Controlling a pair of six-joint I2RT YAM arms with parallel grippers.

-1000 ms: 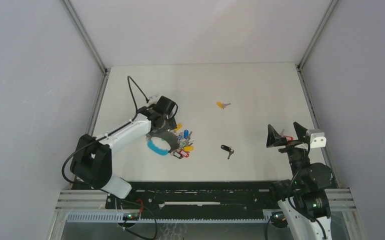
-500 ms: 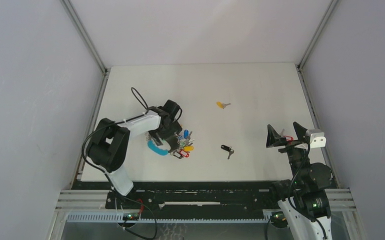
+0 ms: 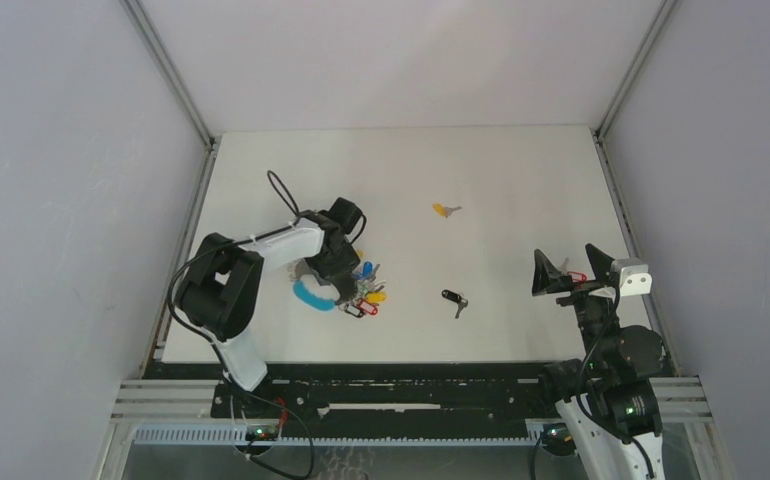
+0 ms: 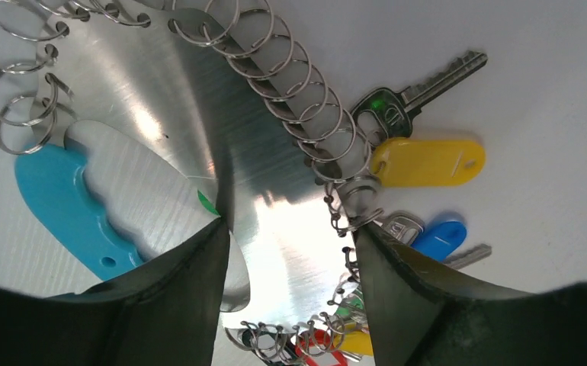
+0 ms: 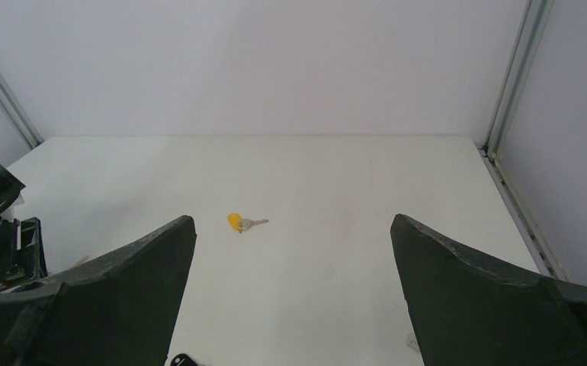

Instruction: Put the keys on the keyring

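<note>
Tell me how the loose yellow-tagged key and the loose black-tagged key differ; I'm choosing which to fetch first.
The yellow-tagged key lies farther back on the table; the black-tagged key lies nearer the front edge. The yellow-tagged key's blade runs straight on from its tag; the black-tagged key's blade bends off toward the near edge. Both are silver, single-tagged, loose, and apart from the keyring.

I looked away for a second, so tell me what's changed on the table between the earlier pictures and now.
The left arm swung its elbow inward toward the keyring, and its open fingers shifted slightly right, staying over the keyring. Nothing was grasped or released. The keyring, yellow key, black key and right arm stayed put.
</note>
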